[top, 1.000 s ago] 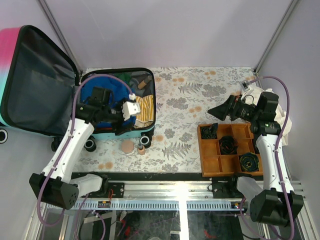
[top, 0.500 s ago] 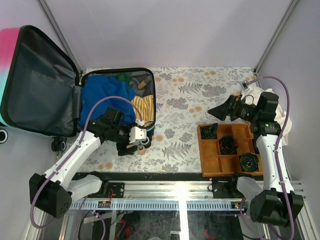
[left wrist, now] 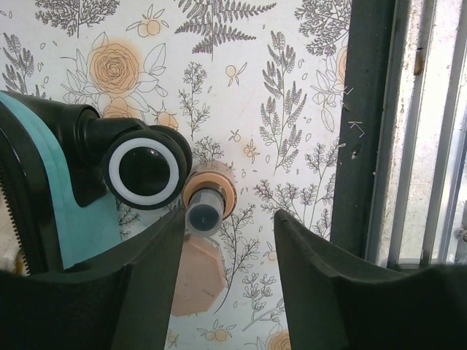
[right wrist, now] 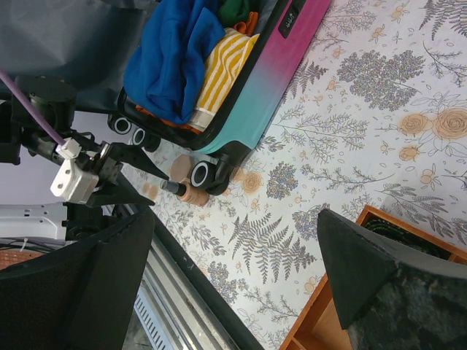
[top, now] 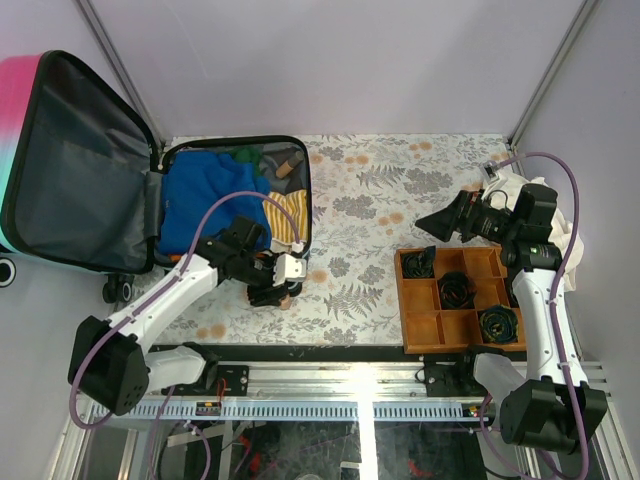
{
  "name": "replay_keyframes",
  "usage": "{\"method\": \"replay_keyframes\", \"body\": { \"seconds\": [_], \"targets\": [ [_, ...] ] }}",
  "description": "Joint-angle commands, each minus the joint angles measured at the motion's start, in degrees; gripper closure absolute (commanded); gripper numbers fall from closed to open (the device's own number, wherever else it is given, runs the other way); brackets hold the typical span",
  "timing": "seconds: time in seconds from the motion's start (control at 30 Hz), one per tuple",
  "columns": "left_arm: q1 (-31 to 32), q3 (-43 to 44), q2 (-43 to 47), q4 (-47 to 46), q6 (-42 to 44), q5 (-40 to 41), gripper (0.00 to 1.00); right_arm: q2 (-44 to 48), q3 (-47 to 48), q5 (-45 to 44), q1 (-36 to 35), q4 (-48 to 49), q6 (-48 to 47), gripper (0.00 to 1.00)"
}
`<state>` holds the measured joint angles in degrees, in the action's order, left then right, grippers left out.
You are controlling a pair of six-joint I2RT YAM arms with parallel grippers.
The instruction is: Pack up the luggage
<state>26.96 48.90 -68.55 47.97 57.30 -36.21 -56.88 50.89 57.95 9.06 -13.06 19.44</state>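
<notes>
The luggage (top: 70, 170) lies open at the left, its grey-lined lid standing up. Its base holds a blue garment (top: 205, 190) and a yellow striped cloth (top: 288, 215). In front of its wheel (left wrist: 144, 171) stands a small peach bottle (left wrist: 203, 211) with a dark cap, beside a flat peach compact (left wrist: 193, 281). My left gripper (left wrist: 230, 270) hangs low over these two. It is open, with the bottle close to its left finger (left wrist: 139, 284) and nothing gripped. My right gripper (top: 440, 225) hovers open and empty above the table, near the tray.
A brown wooden compartment tray (top: 408, 300) holding coiled black cables sits at the near right. A white cloth (top: 515, 185) lies behind the right arm. The black rail (left wrist: 368, 124) runs along the table's near edge.
My left arm has swung from above the suitcase base down to the table in front of it. Its jaws have narrowed beside the bottle. The right arm has not moved.
</notes>
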Motion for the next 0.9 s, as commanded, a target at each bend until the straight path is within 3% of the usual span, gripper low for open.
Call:
{"method": "replay_keyframes", "body": {
  "seconds": [0.0, 0.13, 0.37, 0.53, 0.87],
  "targets": [
    [0.2, -1.4, -1.1, -4.9, -0.6, -0.4, 0.51, 0.4, 0.3, 0.0, 0.3, 0.7, -0.7, 0.0],
    [0.2, -2.0, -1.7, -5.9, -1.1, -0.4, 0.58, 0.3, 0.0, 0.0, 0.3, 1.0, -0.8, 0.0],
    [0.2, -1.1, -0.8, -4.4, -2.5, -1.5, 0.81, 0.5, -0.4, -0.2, 0.3, 1.3, -0.7, 0.0],
    [0.2, 2.1, 1.8, 0.3, -3.0, -1.8, 0.87, 0.8, -0.7, -0.3, 0.3, 1.3, -0.7, 0.0],
    [0.0, 24.1, 1.5, 4.8, -13.8, 0.0, 0.92, 1.0, -0.9, -0.2, 0.3, 1.8, -0.5, 0.0]
  ]
}}
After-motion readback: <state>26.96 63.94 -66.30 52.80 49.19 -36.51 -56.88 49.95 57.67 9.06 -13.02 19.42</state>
